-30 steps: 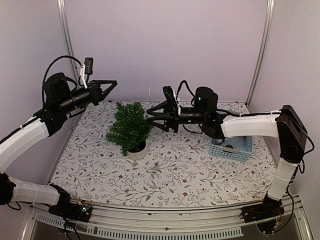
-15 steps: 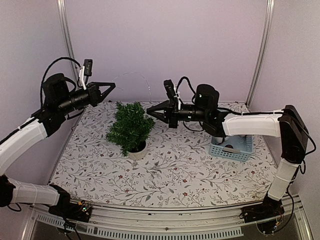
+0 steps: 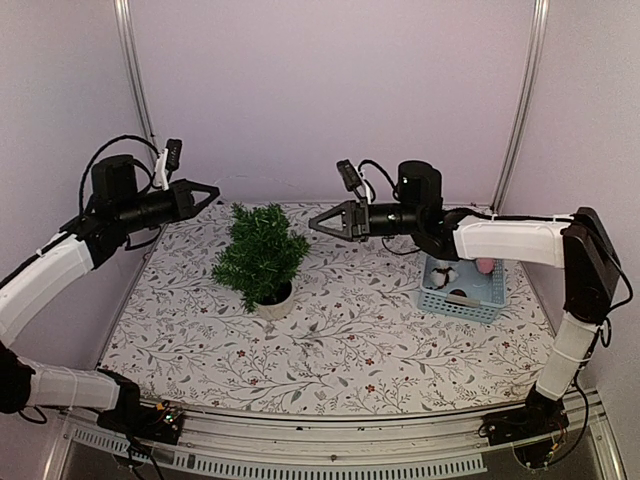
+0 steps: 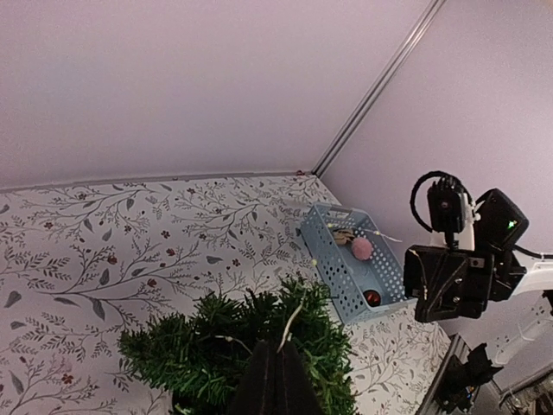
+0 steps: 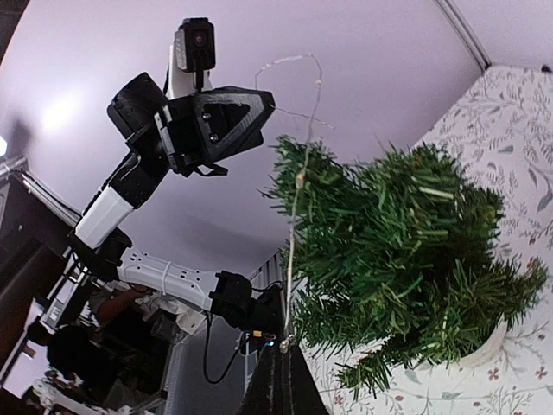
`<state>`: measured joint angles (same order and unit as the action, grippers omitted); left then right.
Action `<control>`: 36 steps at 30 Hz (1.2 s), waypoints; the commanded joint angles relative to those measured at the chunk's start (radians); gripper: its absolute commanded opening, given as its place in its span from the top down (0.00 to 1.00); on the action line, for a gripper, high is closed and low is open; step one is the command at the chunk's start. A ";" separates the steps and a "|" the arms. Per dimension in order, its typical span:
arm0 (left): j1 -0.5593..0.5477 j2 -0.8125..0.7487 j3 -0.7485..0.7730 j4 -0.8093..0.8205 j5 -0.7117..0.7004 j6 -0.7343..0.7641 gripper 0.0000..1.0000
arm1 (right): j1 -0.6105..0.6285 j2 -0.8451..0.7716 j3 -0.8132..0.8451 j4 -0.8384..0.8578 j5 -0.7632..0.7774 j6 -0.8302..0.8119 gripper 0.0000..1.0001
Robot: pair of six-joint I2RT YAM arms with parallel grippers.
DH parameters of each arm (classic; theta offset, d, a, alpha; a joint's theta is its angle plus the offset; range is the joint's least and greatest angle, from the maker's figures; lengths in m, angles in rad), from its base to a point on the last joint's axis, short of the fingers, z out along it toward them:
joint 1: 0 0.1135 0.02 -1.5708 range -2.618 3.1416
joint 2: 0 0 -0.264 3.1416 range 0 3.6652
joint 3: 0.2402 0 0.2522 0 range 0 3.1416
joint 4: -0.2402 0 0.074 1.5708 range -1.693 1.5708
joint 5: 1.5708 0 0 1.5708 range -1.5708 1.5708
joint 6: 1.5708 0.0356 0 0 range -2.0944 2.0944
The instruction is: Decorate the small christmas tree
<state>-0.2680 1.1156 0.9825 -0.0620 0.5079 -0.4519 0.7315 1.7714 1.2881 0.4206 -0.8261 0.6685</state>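
Now your left gripper (image 3: 212, 188) and right gripper (image 3: 314, 223) each pinch a thin beaded wire (image 5: 299, 180) between closed dark jaws, and the bushy small christmas tree (image 3: 262, 250) stands in its round white pot (image 3: 275, 300) at 8 o'clock of the right.

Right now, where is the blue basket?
In the top view, the basket sits on the right side of the table, below the right arm, well right of the tree.
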 commanded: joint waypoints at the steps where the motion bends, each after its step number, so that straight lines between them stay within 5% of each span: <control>1: 0.022 0.022 0.002 -0.062 0.010 -0.041 1.00 | -0.024 0.067 0.033 0.033 -0.059 0.247 1.00; 15: 0.029 0.071 -0.053 -0.087 0.113 -0.193 1.00 | -0.036 0.215 0.140 0.014 -0.072 0.409 1.00; 36: 0.016 0.078 -0.166 0.028 0.134 -0.251 1.00 | -0.021 0.216 0.140 -0.081 -0.178 0.369 1.00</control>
<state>-0.2504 1.1702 0.8364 -0.0834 0.6415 -0.7078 0.7006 2.0068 1.4326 0.3603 -0.9714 1.0561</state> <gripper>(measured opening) 0.004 0.009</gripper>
